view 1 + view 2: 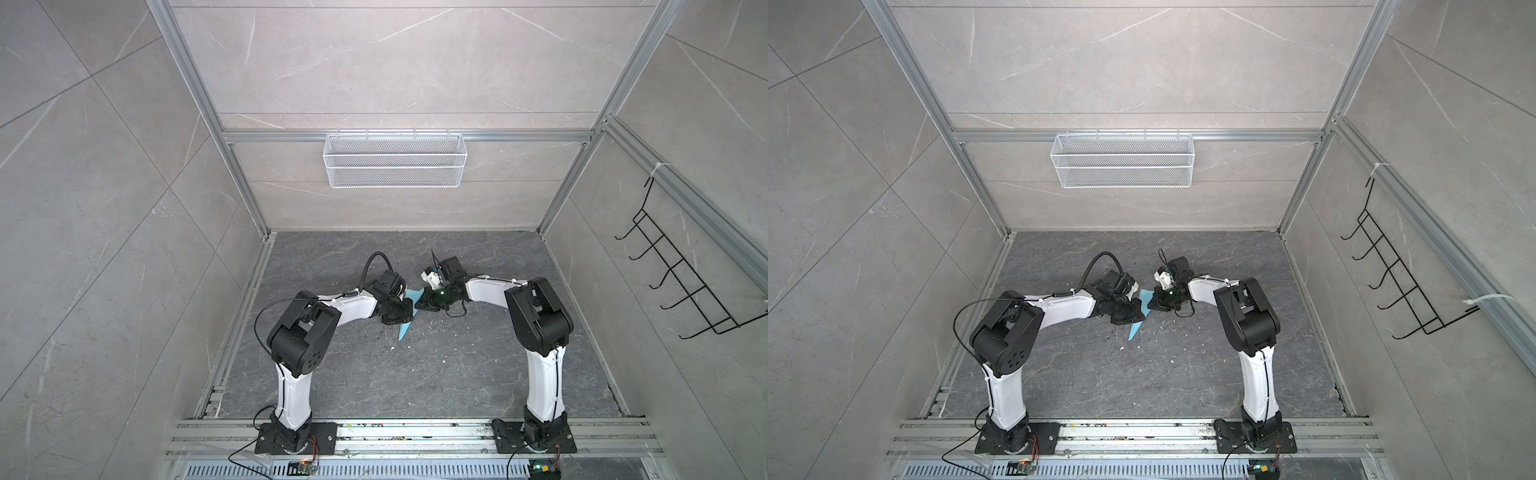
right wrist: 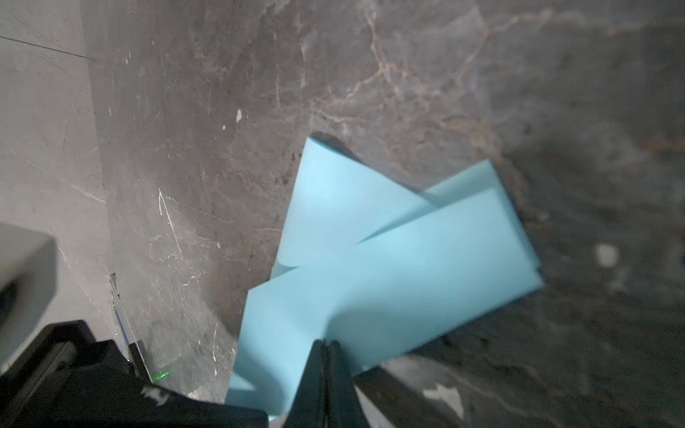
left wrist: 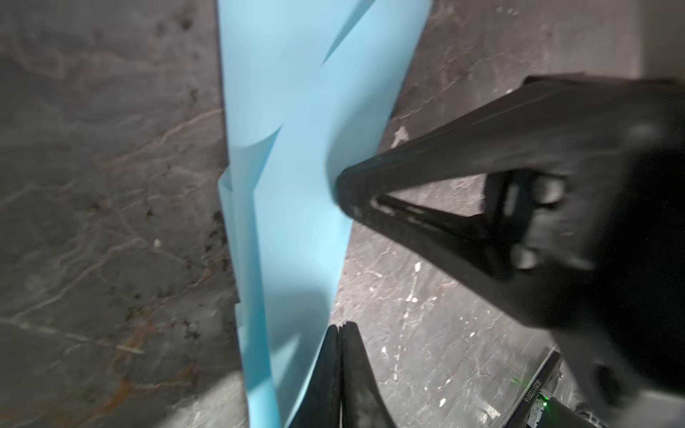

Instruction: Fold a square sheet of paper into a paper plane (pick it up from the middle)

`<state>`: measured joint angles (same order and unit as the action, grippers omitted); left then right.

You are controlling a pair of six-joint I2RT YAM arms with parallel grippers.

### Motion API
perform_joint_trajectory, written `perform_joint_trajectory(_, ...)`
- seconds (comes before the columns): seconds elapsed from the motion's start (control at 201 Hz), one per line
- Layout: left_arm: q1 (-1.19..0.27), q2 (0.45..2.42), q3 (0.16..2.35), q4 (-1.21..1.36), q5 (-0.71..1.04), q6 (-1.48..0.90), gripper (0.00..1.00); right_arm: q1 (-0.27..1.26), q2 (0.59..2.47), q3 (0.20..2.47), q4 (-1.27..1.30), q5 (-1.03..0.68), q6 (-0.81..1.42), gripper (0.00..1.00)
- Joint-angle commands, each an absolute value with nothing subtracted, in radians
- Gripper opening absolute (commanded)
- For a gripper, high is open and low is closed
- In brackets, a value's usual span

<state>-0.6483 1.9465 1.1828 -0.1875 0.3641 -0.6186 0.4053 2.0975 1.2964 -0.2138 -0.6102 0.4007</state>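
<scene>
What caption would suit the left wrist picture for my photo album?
Left hand and right hand, both shut, press on a folded light-blue paper lying on the dark marbled table.

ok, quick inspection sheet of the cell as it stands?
Surface: dark marbled tabletop, scuffed.
Job's things: light-blue paper, folded into layers, not yet a finished plane, lying on the table under both grippers' tips.
Clutter: small white flecks scattered mid-table.
Grippers: left gripper shut, tips at the paper's edge; right gripper shut, tips on the paper.
Cables: black cable loops over the left wrist; no snag seen.
Surroundings: white mesh basket on back wall, nothing seen inside; black hook rack on right wall, nothing hung.
</scene>
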Motion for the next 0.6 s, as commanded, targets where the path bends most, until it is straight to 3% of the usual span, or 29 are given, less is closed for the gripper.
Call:
perform_joint_trajectory(0.0, -0.650, 1.951, 1.173, -0.222, 0.341, -0.620, 0.07, 0.406, 2.157, 1.290, -0.282, -0.539, 0.408, 0.07)
perform_joint_trajectory(0.592, -0.654, 1.876, 1.049, -0.254, 0.300, -0.637, 0.06, 0.407, 2.172, 1.304, -0.311, -0.522, 0.400, 0.08)
